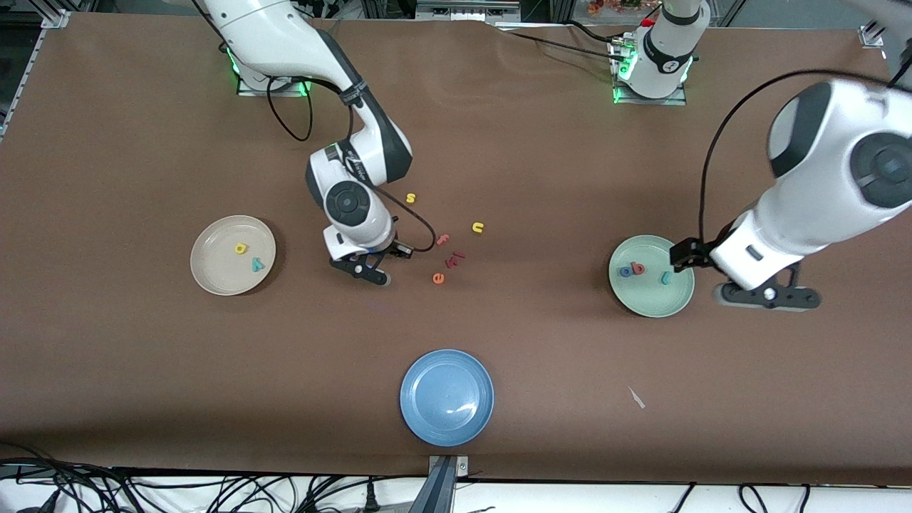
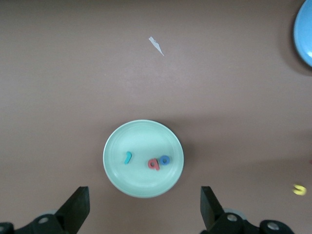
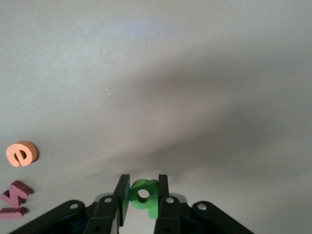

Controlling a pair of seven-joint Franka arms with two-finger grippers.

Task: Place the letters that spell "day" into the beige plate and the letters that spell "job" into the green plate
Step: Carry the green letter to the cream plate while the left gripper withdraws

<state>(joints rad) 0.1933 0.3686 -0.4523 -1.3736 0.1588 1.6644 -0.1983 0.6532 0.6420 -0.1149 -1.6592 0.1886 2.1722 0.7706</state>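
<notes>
Okay, I see my right gripper [image 3: 142, 194] low at the tabletop [image 1: 142, 128] near the orange e [image 1: 438, 278], jaws clamped on the green d [image 3: 144, 195]. Yellow a [image 1: 241, 249] and teal y [image 1: 257, 265] sit in the beige plate [image 1: 214, 274]. My left gripper [image 2: 145, 207] hangs over the green plate's [image 1: 659, 303] edge, jaws spread wide, empty; j [image 1: 665, 278], o [image 1: 626, 271], b [image 1: 638, 268] lie inside.

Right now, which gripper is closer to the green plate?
Left. The left gripper hangs open beside the green plate; the right gripper is well away toward the beige plate, shut on the green d.
</notes>
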